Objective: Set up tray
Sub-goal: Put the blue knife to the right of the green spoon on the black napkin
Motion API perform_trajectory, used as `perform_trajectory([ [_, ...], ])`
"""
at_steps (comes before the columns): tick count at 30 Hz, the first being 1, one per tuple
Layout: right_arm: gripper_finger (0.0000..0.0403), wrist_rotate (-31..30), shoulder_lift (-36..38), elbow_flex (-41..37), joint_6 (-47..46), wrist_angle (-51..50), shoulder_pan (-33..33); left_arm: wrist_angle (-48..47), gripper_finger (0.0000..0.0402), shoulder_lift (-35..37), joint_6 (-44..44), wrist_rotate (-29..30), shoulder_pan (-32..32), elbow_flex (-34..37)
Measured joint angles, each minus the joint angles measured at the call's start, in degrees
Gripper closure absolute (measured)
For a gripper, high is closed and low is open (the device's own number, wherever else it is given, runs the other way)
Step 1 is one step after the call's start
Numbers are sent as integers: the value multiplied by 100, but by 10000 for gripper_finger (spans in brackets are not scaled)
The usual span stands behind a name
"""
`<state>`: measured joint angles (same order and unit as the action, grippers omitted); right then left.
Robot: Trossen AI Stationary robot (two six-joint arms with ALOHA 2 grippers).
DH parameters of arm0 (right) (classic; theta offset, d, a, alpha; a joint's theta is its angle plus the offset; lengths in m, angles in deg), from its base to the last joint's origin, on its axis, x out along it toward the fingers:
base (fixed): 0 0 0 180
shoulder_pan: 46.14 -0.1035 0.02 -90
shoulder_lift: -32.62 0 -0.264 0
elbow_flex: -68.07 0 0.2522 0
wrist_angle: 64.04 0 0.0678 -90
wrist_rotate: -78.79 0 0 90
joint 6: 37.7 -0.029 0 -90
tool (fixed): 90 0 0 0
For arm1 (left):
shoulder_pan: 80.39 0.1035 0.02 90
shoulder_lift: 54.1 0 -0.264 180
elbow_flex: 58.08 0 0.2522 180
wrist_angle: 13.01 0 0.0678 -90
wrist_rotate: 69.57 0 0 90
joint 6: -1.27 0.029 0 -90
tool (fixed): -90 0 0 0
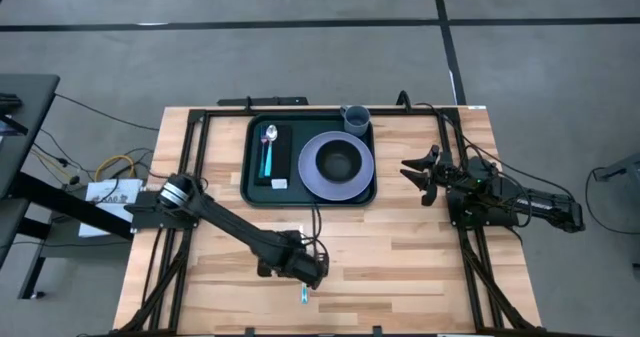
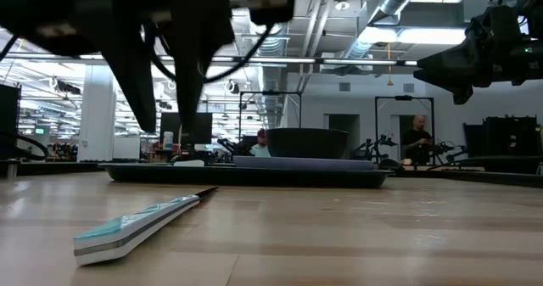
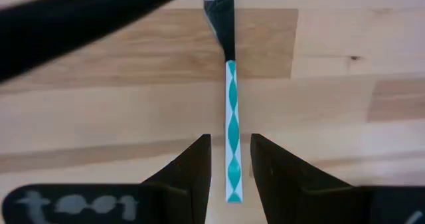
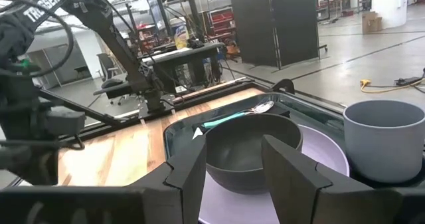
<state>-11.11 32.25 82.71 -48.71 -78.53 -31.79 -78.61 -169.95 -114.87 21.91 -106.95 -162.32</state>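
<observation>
Both end effectors [image 3: 230, 159] [image 4: 234, 163] open, empty.

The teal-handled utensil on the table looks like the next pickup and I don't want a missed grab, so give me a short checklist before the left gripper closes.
1. Left gripper open: ok, its fingers stand apart.
2. Teal-handled utensil lined up between the fingers: ok, the handle end lies in the gap in the left wrist view.
3. Utensil flat on the wooden table: ok.
4. Gripper low enough to grip: not yet, still too high.
5. Tray already holds spoon, plate, bowl and cup: ok.
6. Right gripper out of the way: ok, beside the tray's right edge, empty.
</observation>
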Motion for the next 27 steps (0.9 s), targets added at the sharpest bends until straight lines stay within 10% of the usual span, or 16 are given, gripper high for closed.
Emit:
perform_trajectory([
  [27, 264, 0, 1, 2, -1, 2, 0, 526, 308, -809, 187, -120, -81, -48],
])
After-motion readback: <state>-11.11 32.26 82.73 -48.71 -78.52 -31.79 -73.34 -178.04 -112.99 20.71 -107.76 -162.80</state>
